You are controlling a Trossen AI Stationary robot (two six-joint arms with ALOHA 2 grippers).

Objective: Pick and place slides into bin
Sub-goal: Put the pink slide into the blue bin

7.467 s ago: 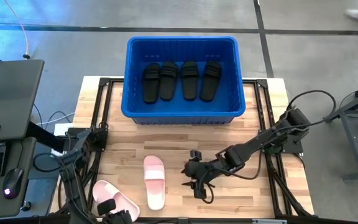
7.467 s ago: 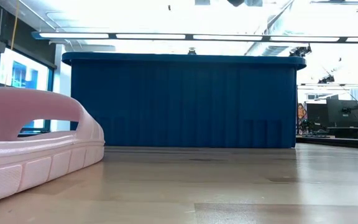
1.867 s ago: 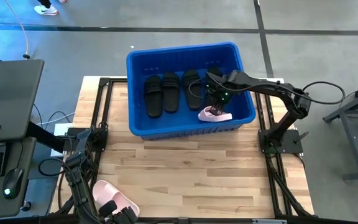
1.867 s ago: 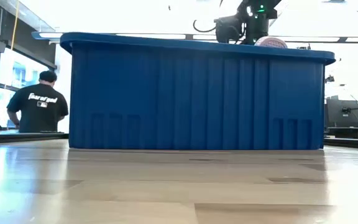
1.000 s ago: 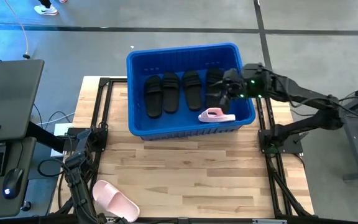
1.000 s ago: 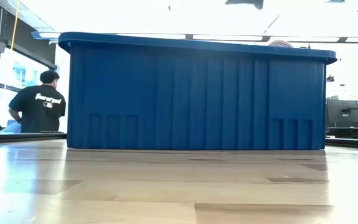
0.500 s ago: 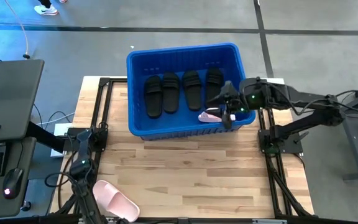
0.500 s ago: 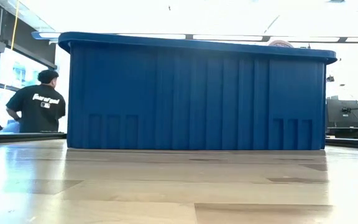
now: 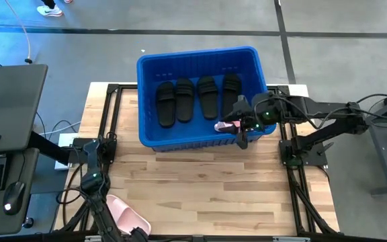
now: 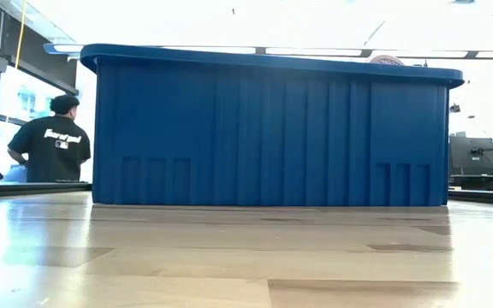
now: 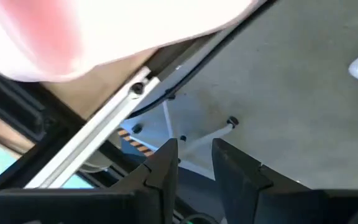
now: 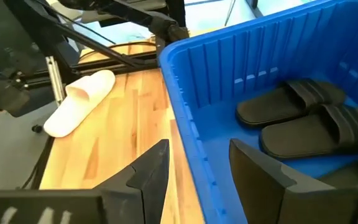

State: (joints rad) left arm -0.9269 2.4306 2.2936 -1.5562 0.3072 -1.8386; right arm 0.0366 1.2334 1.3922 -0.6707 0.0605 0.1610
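Note:
The blue bin stands at the table's far middle. Four black slides lie side by side on its floor. One pink slide lies in its near right corner, and a bit of it shows above the rim in the low view. My right gripper is open and empty above the bin's near wall, one finger over the table and one over the bin. The other pink slide lies flat at the table's near left. My left gripper is beside it at the near edge, open a little and empty.
The bare wooden tabletop lies between the bin and the near edge. A desk with a keyboard and mouse stands left of the table. A person stands in the room beyond. The black table frame runs along both sides.
My right gripper has come back from over the bin's right part toward the table's near edge and now hangs over the bin's near wall, still open. The pink slide stays in the bin's near right corner. My left arm has swung a little toward the table's right.

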